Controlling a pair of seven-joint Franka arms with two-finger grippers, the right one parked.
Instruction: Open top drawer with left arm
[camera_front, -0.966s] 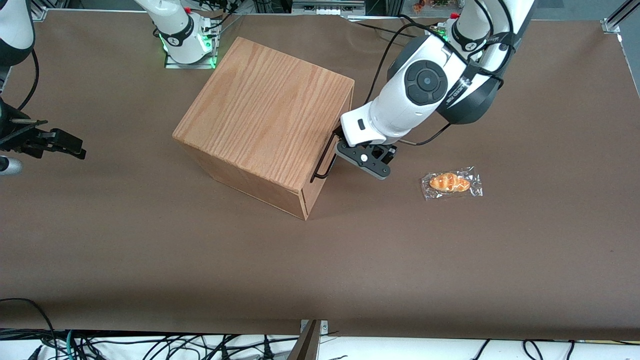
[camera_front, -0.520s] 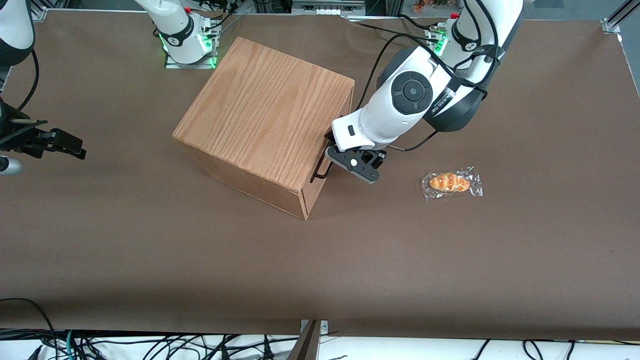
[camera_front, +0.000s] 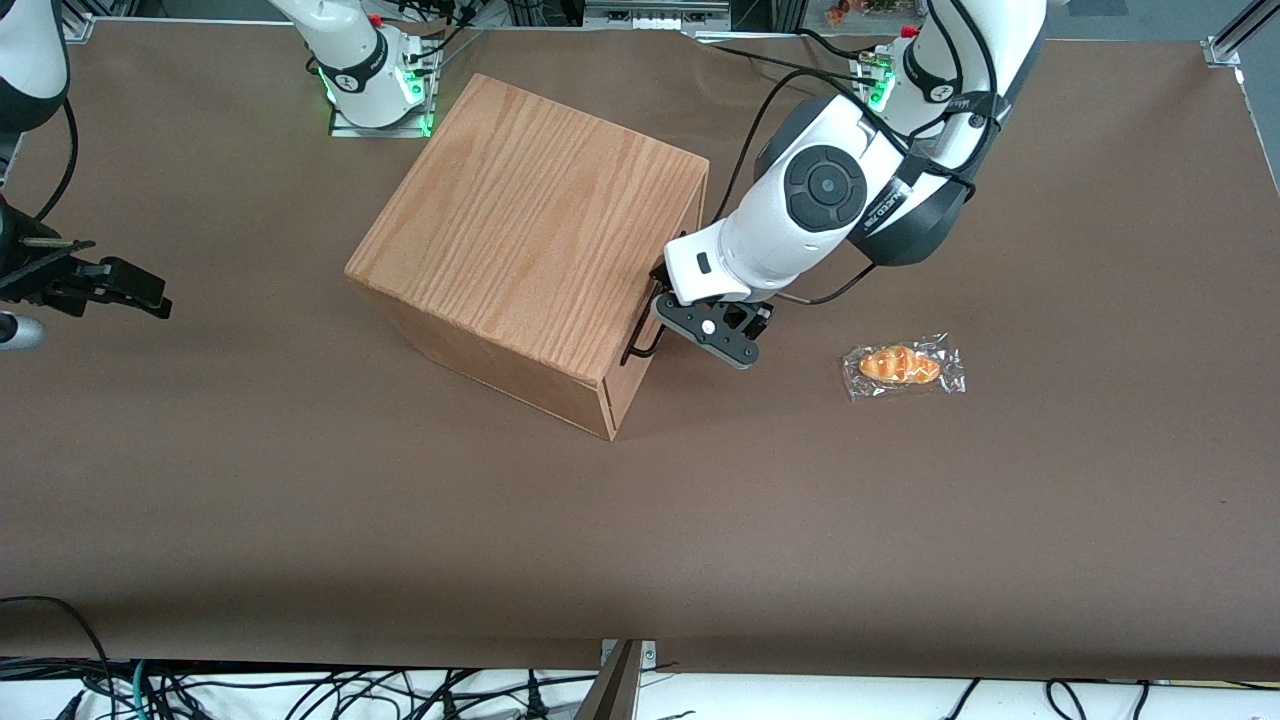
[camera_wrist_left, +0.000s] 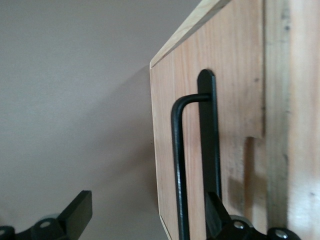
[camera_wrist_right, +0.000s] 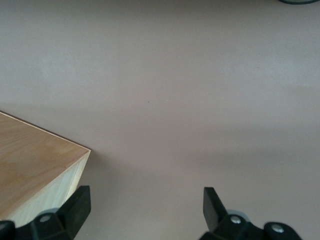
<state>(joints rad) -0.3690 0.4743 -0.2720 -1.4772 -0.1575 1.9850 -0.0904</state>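
**Gripper astride the drawer handle, fingers spread**

Front view: gripper (camera_front: 668, 312) of the left arm (camera_front: 820, 210) pressed up against the drawer face of the wooden box (camera_front: 530, 235), at the edge toward the working arm's end of the table. Black wire bar handle (camera_front: 640, 335) right at the fingertips, running along the top edge of that face, one bent end showing nearer the camera than the gripper. Top drawer (camera_front: 632, 375) seemingly shut, front flush with the box. Wrapped pastry (camera_front: 902, 366) lying on the brown table (camera_front: 640, 540), well apart from the gripper, farther toward the working arm's end and out of the pull path.

Left wrist view: fingers spread wide, nothing pinched yet. One finger (camera_wrist_left: 220, 220) slipped in between the handle bar (camera_wrist_left: 179, 170) and the oak-grain drawer front (camera_wrist_left: 235, 115); the other finger (camera_wrist_left: 75, 217) out over bare table, clear of the bar. Bar therefore between the two fingers, its long axis running straight away from the gripper, crosswise to the closing direction. Mounting plate of the handle lying flat on the wood beside the bar.

Right wrist view: only a corner of the box (camera_wrist_right: 35, 170) and bare table; no left gripper or drawer front visible.

Judged next: closing on the bar, then pulling straight away from the drawer front, square to the bar's length.
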